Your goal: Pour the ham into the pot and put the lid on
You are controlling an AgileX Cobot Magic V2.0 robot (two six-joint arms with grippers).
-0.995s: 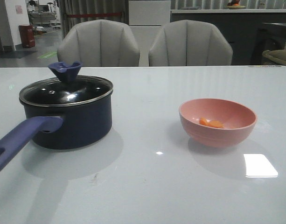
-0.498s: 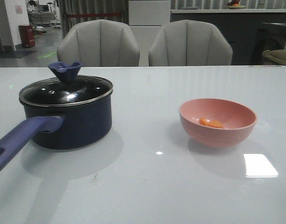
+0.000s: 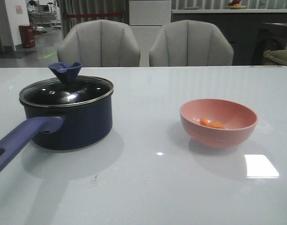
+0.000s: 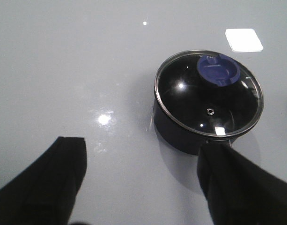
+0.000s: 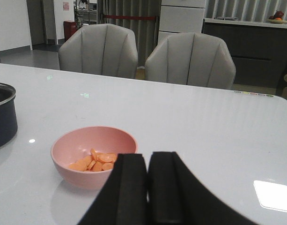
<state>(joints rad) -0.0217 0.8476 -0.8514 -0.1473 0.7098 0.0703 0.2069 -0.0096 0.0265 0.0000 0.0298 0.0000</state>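
The dark navy pot [image 3: 70, 124] stands at the table's left, its purple-blue handle [image 3: 19, 140] pointing toward the front left. The glass lid [image 3: 66, 91] with its blue knob [image 3: 65, 71] sits on the pot. Several orange-pink ham slices [image 3: 212, 123] lie in a pink bowl [image 3: 218, 123] at the right. In the left wrist view my left gripper [image 4: 141, 161] is open and empty above the table, beside the pot [image 4: 180, 131] and lid [image 4: 209, 93]. In the right wrist view my right gripper [image 5: 148, 161] is shut and empty, beside the bowl [image 5: 68, 161] of ham [image 5: 94, 161]. Neither gripper shows in the front view.
Two grey chairs [image 3: 99, 44] [image 3: 190, 44] stand behind the table's far edge. A bright light reflection [image 3: 261, 166] lies on the glossy tabletop at the front right.
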